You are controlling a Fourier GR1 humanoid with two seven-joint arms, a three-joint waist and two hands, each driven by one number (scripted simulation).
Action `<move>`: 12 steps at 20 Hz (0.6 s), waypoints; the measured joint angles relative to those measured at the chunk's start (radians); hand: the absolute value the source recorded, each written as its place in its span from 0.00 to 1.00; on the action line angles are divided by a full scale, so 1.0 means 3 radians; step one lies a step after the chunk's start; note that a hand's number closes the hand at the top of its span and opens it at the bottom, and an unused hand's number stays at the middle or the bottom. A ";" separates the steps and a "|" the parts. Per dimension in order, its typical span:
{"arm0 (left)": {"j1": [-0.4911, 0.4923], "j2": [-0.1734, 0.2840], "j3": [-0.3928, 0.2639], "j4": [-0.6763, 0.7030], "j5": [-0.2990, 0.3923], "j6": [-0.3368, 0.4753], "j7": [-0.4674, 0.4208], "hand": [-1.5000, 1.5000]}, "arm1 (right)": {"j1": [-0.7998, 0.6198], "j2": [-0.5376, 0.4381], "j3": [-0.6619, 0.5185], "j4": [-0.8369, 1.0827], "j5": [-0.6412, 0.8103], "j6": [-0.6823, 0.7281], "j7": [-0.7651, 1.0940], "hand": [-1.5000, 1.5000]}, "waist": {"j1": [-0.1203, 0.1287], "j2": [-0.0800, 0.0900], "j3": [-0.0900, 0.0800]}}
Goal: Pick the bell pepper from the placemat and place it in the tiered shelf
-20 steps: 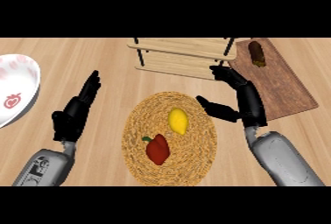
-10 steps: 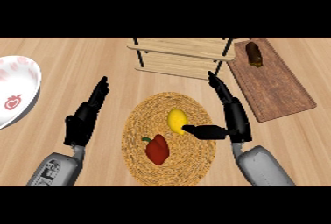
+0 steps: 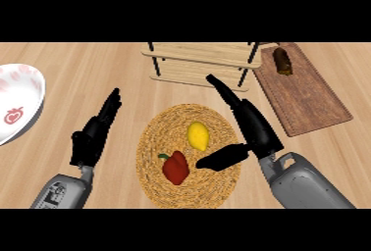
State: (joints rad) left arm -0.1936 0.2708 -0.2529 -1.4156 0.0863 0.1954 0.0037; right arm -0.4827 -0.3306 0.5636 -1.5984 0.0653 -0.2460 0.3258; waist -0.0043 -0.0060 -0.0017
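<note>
Hovering our right hand (image 3: 250, 125), fingers spread, beside the bell pepper (image 3: 175, 168) on the placemat (image 3: 156, 142); left hand (image 3: 92, 137) open too.

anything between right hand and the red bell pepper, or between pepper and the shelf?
Nothing visible blocks the right hand: its thumb hangs just right of the bell pepper on the placemat. A yellow lemon-like fruit lies on the mat between the pepper and the tiered shelf, so carry the pepper over it.

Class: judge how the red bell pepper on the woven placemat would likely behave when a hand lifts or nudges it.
The bell pepper looks lumpy and lies on its side, so it would probably rock rather than roll far. Its glossy skin may be slippery. The rough placemat should help keep it from sliding.
</note>
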 measured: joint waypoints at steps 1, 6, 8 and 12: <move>-0.0036 -0.0012 0.0007 0.0020 -0.0017 0.0013 0.0010 0.50 | -0.0077 -0.0007 0.0059 -0.0052 0.0059 0.0058 0.0183 0.00 | -0.0002 0.0000 -0.0001; -0.0070 -0.0027 0.0039 0.0069 -0.0017 -0.0017 -0.0009 0.50 | -0.0446 -0.0163 0.0315 -0.0315 0.0175 0.0588 0.1002 0.00 | -0.0004 -0.0002 -0.0003; -0.0114 0.0004 0.0080 0.0074 0.0004 -0.0056 0.0019 0.50 | -0.0578 -0.0202 0.0421 -0.0416 0.0219 0.0801 0.1310 0.00 | -0.0003 -0.0003 -0.0003; -0.0096 -0.0009 0.0092 0.0068 -0.0002 -0.0091 0.0019 0.50 | -0.0838 -0.0111 0.0547 -0.0524 0.0293 0.1144 0.1902 0.00 | 0.0011 0.0001 -0.0001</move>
State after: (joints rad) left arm -0.2224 0.2681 -0.2254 -1.3952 0.0856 0.1681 0.0095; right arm -0.7342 -0.3639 0.7278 -1.7557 0.1532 0.0974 0.8965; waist -0.0010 -0.0056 -0.0019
